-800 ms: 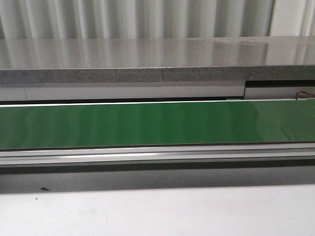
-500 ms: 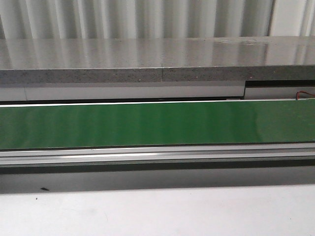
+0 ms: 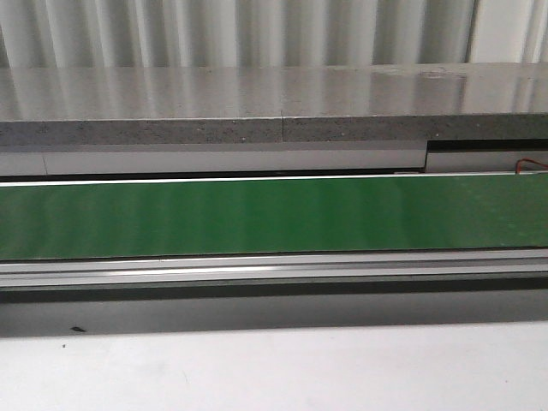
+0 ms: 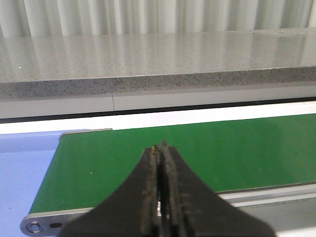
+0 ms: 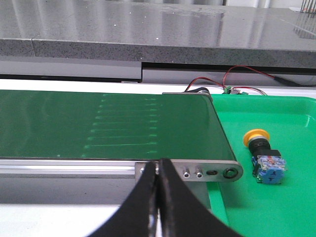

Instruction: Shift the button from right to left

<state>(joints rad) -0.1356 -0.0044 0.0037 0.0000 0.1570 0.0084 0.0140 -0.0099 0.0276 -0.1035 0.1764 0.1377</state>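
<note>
One button (image 5: 262, 155) shows, and only in the right wrist view: it lies on its side in a green tray (image 5: 291, 128), yellow mushroom head toward the far side, dark collar behind it, blue block body nearest the camera. It rests on the tray floor just past the end of the green belt (image 5: 108, 126), beside the metal end bracket (image 5: 212, 173) with its screws, and it touches neither. Red and black wires (image 5: 242, 79) run behind the tray's far rim.

From the right pincer (image 5: 158, 170) the button sits off to one side, well apart; the belt's end bracket lies between them. That pincer is clenched, its two dark fingers pressed together with nothing between them, poised above the belt's near rail.

The left pincer (image 4: 161, 148) is likewise clenched and empty, its tips over the other end of the belt (image 4: 197, 153), near the roller end (image 4: 34, 227) and a pale blue surface (image 4: 24, 173) beside it.

In the front view the belt (image 3: 274, 214) runs the whole width with nothing on it, a grey speckled worktop (image 3: 274, 103) behind it and a white surface (image 3: 274, 368) in front. Neither pincer nor the button appears there.
</note>
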